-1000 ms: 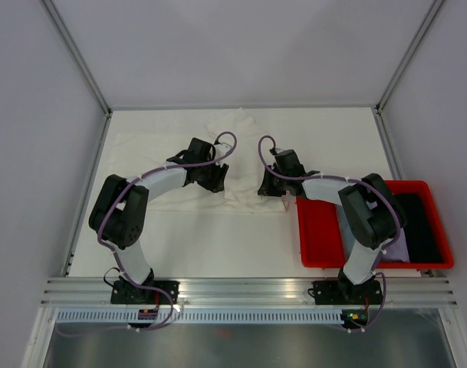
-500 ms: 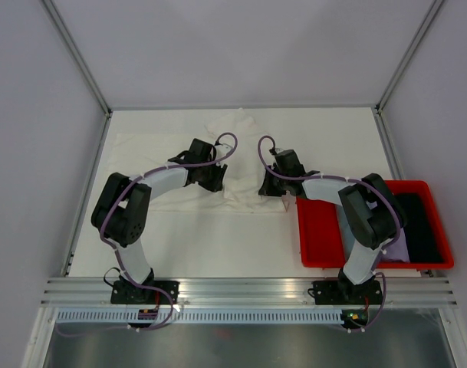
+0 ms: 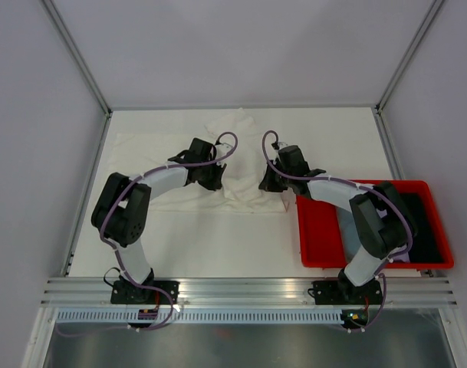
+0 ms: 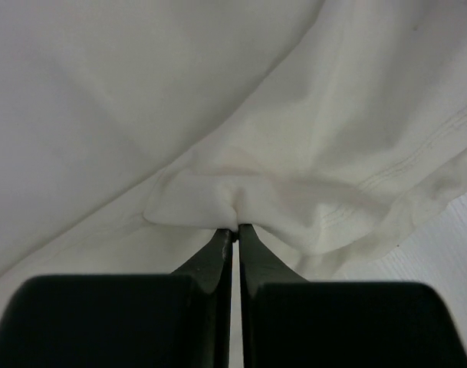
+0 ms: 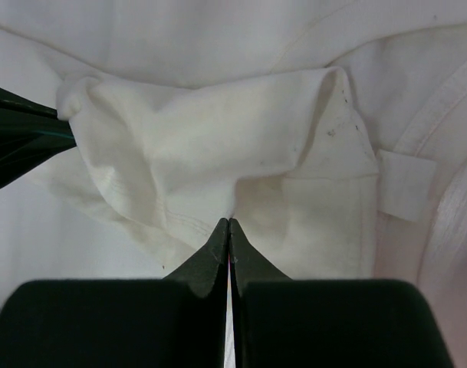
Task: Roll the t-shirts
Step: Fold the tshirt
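Observation:
A wrinkly cream t-shirt (image 3: 241, 157) lies spread at the back middle of the table. My left gripper (image 3: 218, 181) sits on its near left part and my right gripper (image 3: 268, 184) just above its near right part. In the left wrist view the left gripper (image 4: 235, 227) is shut on a bunched fold of the cream t-shirt (image 4: 310, 153). The right gripper (image 5: 230, 221) is likewise shut, but empty, just above the cream t-shirt (image 5: 218, 146). The left gripper's dark fingers (image 5: 18, 138) show at the left of the right wrist view, holding the bunched fold.
A red plastic bin (image 3: 319, 230) stands at the front right, partly under my right arm, with a black t-shirt (image 3: 423, 222) in it. White walls and metal frame posts close in the table on three sides. A white label (image 5: 406, 184) shows on the shirt.
The left gripper has closed on the cream shirt's fabric. The right arm has risen a little; the left arm has hardly moved.

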